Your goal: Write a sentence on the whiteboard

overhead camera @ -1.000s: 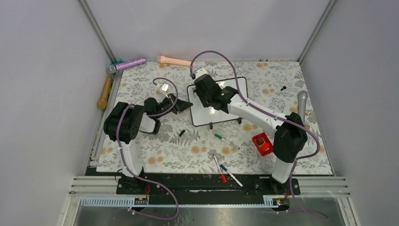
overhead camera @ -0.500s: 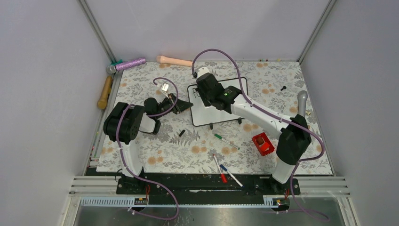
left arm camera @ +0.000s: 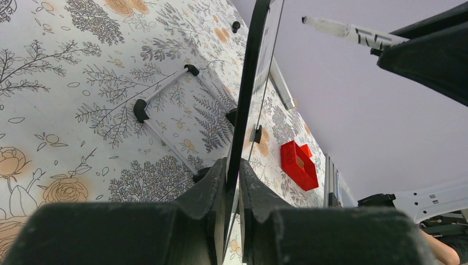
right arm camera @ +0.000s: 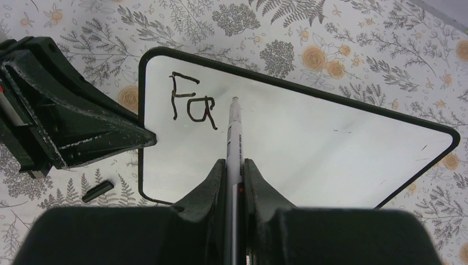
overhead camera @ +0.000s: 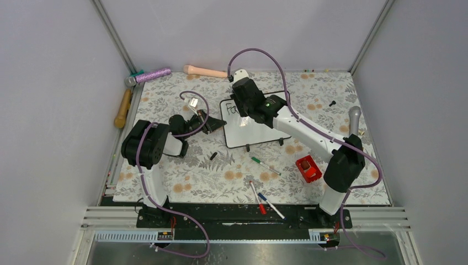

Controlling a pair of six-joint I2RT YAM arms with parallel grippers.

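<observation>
Right arm, since a second ago: your writing wrist has slid toward the far edge of the board in the overhead view, uncovering the first letters. Your left arm has kept its place.
Right gripper (right arm camera: pixel 234 165): clamped tight on the marker (right arm camera: pixel 234 138), whose barrel runs out between the fingers toward the board.
Marker tip: just right of the last letter. The wrist view does not show whether it is pressing or hovering.
Left gripper (left arm camera: pixel 232 171): pinched shut on the board's thin black frame at its left edge, steadying it.
Whiteboard (right arm camera: pixel 320 149): mid-table on the floral cloth (overhead camera: pixel 165 99), between your two grippers. How far it leans cannot be read.
Sentence (right arm camera: pixel 190 105): only "Fa" in black, in the top left corner. The rest of the surface is bare.
Step in hand: by all appearances the first word, with the task barely begun.
Next move: you likely set down the following letter beside the "a". That calls for light, even contact, matching height and an unyielding left grip.
Bystanders: a green pen (overhead camera: pixel 265 164) and a red box (overhead camera: pixel 308 168) lie well apart, on the near side.
</observation>
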